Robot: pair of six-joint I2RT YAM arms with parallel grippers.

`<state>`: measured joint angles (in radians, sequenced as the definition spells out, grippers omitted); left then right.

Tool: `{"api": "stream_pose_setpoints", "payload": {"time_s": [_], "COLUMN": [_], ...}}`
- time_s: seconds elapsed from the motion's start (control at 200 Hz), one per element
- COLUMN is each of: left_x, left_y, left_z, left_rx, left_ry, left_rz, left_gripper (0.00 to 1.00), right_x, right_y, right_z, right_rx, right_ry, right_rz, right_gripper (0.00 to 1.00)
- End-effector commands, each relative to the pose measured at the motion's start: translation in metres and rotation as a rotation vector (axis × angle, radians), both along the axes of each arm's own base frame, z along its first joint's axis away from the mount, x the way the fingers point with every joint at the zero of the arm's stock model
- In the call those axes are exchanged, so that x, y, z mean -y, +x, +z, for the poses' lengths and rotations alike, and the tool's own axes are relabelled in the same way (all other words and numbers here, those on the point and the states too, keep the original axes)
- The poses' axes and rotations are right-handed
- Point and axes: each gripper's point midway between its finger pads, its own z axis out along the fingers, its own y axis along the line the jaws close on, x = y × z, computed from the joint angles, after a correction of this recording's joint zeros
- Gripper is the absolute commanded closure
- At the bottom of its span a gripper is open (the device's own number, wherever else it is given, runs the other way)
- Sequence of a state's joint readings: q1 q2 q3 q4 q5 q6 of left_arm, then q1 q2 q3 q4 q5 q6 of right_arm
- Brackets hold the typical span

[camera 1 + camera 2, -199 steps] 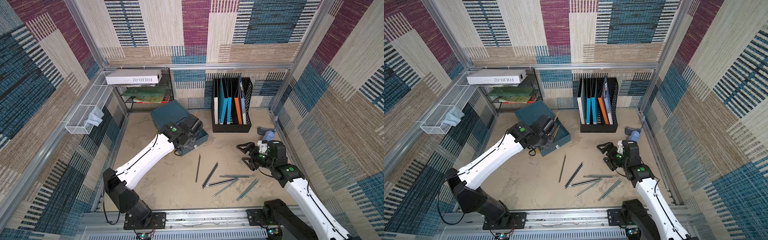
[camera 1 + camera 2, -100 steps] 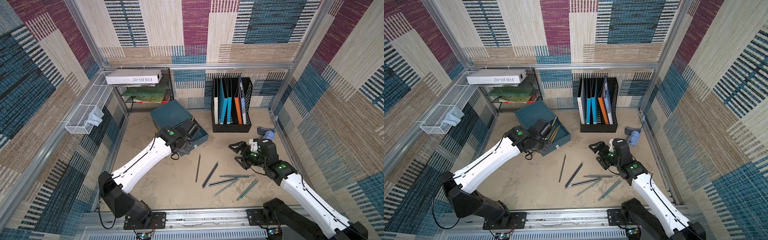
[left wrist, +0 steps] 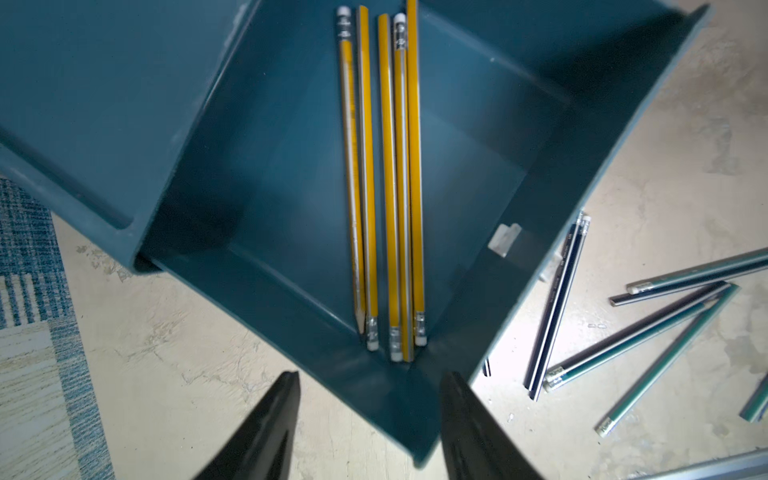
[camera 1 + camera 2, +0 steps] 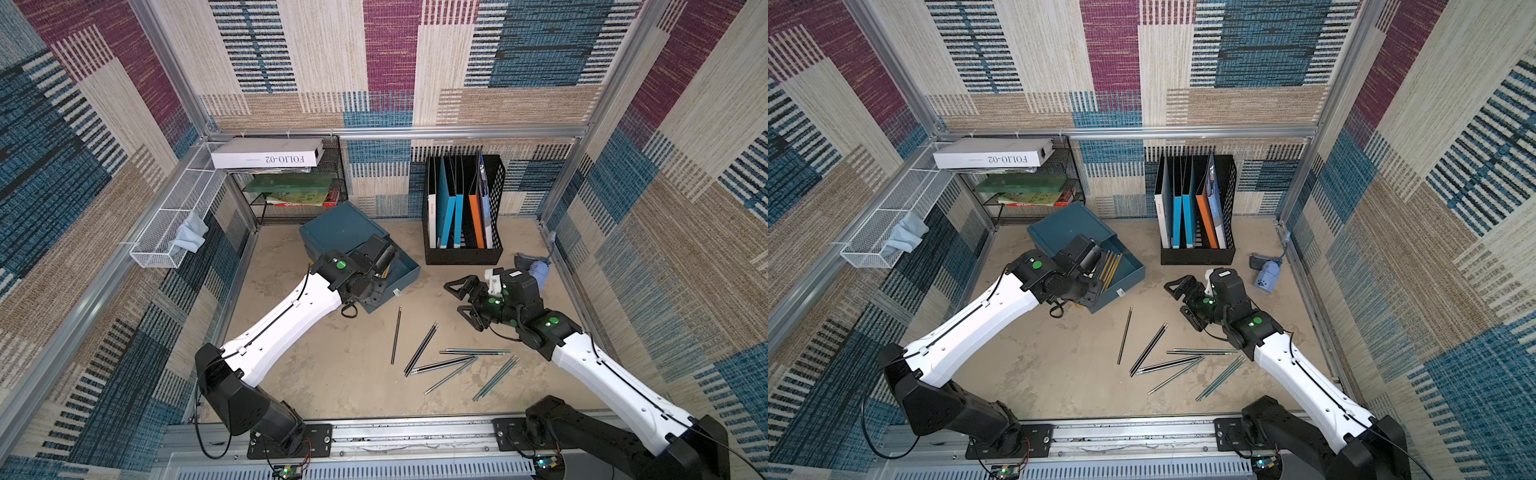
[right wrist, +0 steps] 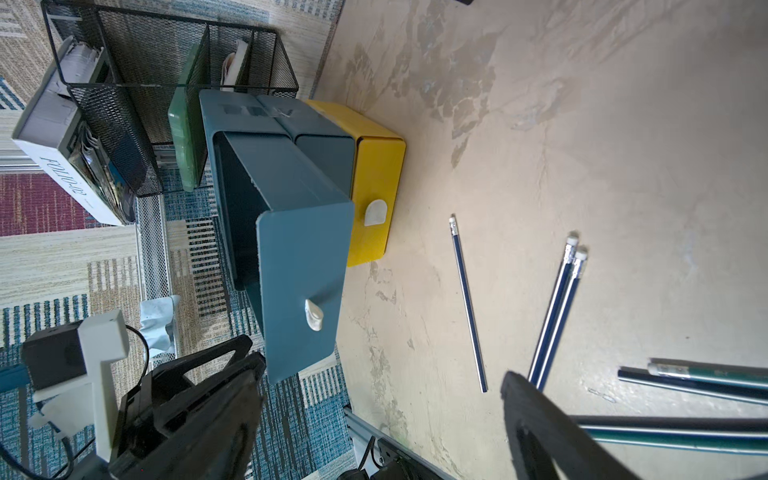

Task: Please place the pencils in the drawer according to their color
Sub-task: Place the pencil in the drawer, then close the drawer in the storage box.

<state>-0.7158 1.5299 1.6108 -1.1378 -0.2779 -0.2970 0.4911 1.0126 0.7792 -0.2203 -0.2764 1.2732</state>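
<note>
The teal drawer stands pulled out of its cabinet. Several yellow-and-black pencils lie side by side inside it. My left gripper hangs open over the drawer's near corner and holds nothing. Dark pencils and teal pencils lie scattered on the table. My right gripper is wide open and empty. It hovers between the drawer front and the loose pencils. Under the teal drawer a yellow drawer is pushed in.
A black file holder with folders stands at the back. A mesh shelf with books is at the back left, and a white wire basket hangs on the left wall. A small blue object lies by the right wall.
My left gripper went from shut to open, and the yellow pencil it held now lies in the drawer. My right arm has swung left toward the drawer.
</note>
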Motion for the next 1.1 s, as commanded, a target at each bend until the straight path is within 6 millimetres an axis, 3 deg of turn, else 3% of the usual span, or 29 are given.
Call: {"api": "stream_pose_setpoints", "payload": {"time_s": [0.0,0.235,0.396,0.536,0.872,1.097], "left_x": [-0.001,-0.008,-0.027,-0.05,-0.111,-0.13], "left_y": [-0.003,0.007,0.03,0.058,0.117,0.137], "left_z": [0.006,0.03,0.052,0.06,0.055,0.021], "left_rx": [-0.002,0.055,0.104,0.116,0.116,0.041], "left_ry": [-0.014,-0.066,-0.117,-0.14,-0.156,-0.122], "left_rz": [0.003,0.068,0.163,0.246,0.435,0.483], "left_gripper": [0.34,0.29,0.28,0.27,0.27,0.29], "right_x": [-0.004,-0.019,-0.04,-0.061,-0.113,-0.144], "right_y": [0.006,0.01,0.015,0.021,0.038,0.061], "right_z": [0.01,0.02,0.024,0.03,0.036,0.043], "right_rx": [0.033,0.053,0.067,0.084,0.094,0.107], "right_ry": [0.009,0.02,0.05,0.054,0.064,0.069], "right_rz": [-0.007,0.022,0.063,0.103,0.187,0.23], "right_gripper": [0.06,0.06,0.08,0.08,0.09,0.09]}}
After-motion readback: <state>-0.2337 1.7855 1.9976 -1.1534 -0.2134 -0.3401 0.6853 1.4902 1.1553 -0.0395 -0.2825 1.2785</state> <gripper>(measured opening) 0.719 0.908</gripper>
